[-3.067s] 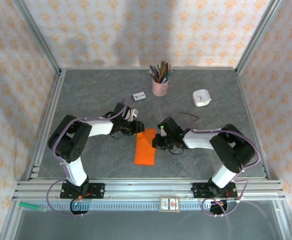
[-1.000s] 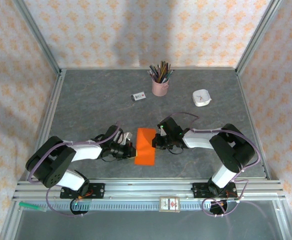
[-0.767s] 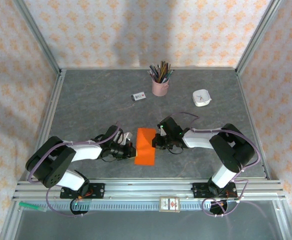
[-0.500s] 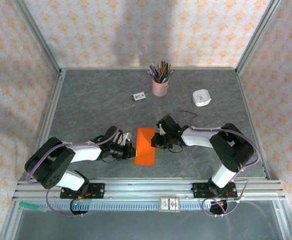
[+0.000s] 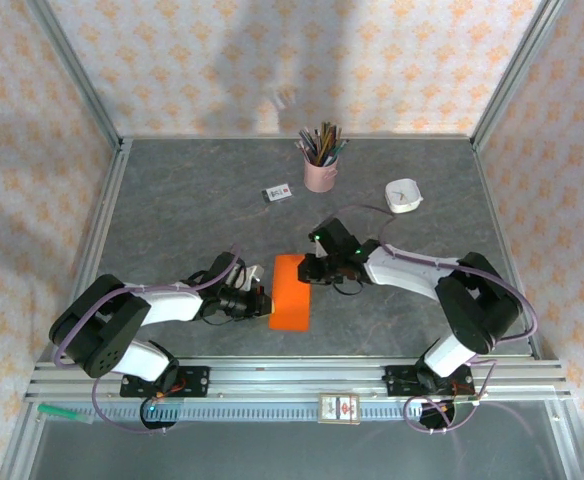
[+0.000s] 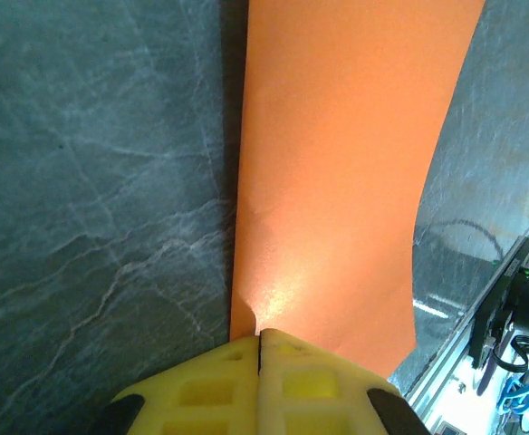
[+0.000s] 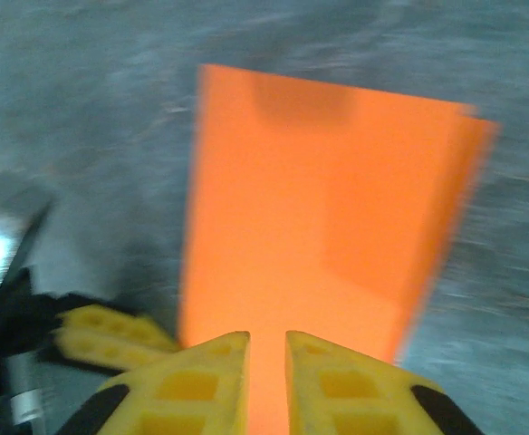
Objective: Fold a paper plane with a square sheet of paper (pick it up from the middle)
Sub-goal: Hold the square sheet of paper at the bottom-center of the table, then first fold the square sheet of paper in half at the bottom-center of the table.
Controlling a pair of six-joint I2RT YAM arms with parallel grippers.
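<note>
Two shifts in the last few seconds. My left jaws have dropped from the far end of the orange sheet of paper to its near left edge. My right jaws have slid away from me along the right edge towards the far corner, loosening from clenched to a narrow slit. I read that as the long crease being pressed home and the right side freeing itself for the nose folds. The sheet is a doubled strip, not yet a plane.

Left jaws are clenched tight, with the yellow fingertips bearing on the strip's edge, which runs straight ahead of them on the bench. Right jaws stand slightly parted, holding nothing that I can make out. The strip lies just ahead of and below their tips, between the two sets of jaws.
</note>
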